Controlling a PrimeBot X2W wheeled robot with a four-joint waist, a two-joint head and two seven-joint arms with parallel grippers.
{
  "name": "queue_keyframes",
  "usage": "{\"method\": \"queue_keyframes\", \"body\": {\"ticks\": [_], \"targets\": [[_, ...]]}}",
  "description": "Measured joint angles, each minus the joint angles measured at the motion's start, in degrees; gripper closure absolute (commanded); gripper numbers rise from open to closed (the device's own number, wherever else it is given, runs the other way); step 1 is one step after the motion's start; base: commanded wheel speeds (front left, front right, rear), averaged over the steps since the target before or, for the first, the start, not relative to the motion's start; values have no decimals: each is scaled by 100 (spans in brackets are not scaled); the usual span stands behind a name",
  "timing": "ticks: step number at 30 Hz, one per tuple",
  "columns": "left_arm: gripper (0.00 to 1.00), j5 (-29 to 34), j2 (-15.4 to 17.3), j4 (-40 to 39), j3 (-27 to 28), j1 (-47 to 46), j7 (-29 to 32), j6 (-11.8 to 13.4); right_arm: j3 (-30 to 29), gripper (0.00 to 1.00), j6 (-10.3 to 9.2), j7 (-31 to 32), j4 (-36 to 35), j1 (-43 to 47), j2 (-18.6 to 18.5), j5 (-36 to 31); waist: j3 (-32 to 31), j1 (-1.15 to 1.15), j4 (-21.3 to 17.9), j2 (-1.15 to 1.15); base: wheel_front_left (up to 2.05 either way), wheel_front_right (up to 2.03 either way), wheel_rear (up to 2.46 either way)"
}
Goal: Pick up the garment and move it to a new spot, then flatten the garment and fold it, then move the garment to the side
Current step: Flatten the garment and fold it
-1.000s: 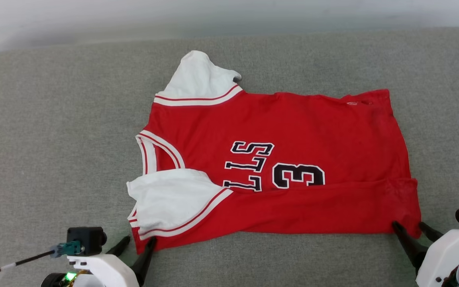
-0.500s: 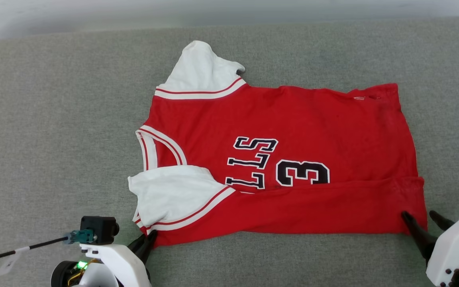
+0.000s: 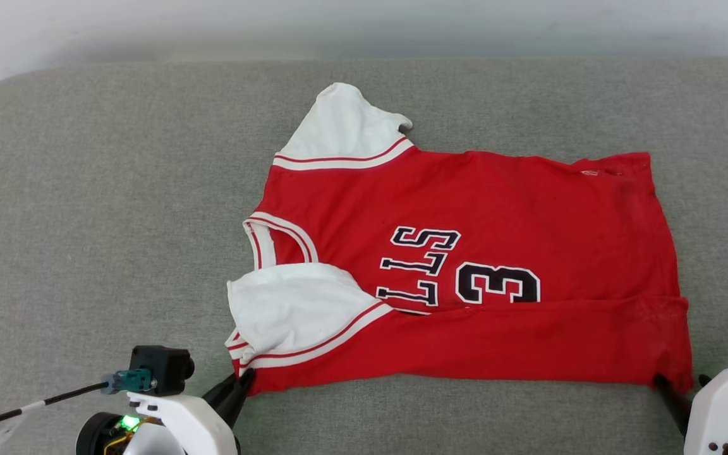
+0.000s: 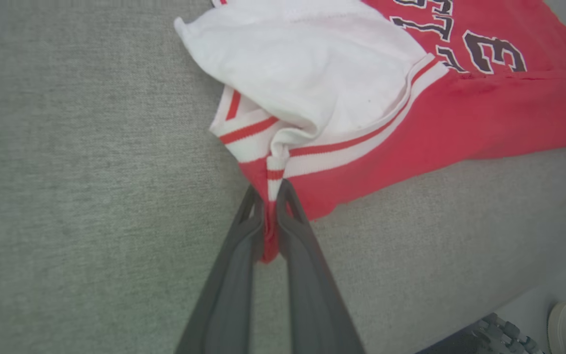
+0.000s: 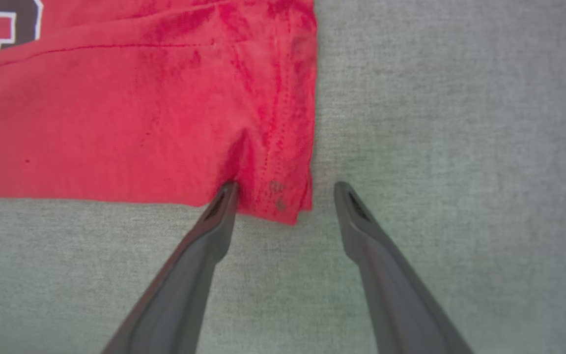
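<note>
Left end effector (image 4: pixel 270 196) is pinching shut on the garment (image 3: pixel 478 202)'s near-left corner, while my right end effector (image 5: pixel 285 187) is standing open astride the near-right corner. The garment is lying mid-worktop (image 3: pixel 86 189). Lifting now, I am risking a lopsided drag that bunches it.

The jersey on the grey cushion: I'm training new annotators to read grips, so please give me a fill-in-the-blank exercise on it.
The left gripper is ____ on a corner of the garment, below the white sleeve.
The right gripper stands ____, the hem corner between its fingers.
The black number on the front is ____.
Missing words: shut; open; 3.
</note>
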Motion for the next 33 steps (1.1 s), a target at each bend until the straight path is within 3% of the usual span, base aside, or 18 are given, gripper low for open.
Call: {"method": "queue_keyframes", "body": {"ticks": [9,10,12,23,33], "targets": [[100,134,86,-417,20,-51,9,114,102,0,-1,-36,372,-267,-25,-136,254,0,137,0,0,0,0],[100,151,86,-431,18,-53,9,119,125,16,-1,-12,404,-290,-40,-129,279,0,148,0,0,0,0],[100,157,85,-434,-1,-63,23,118,156,100,-1,1,443,-317,-63,-111,315,0,168,0,0,0,0],[100,166,245,-121,-158,-10,200,30,179,100,4,-47,546,-192,-216,-46,-65,0,92,0,0,0,0],[100,8,396,-214,-303,653,140,-9,304,100,4,233,-10,531,-800,188,-460,0,-125,0,0,0,0]]}}
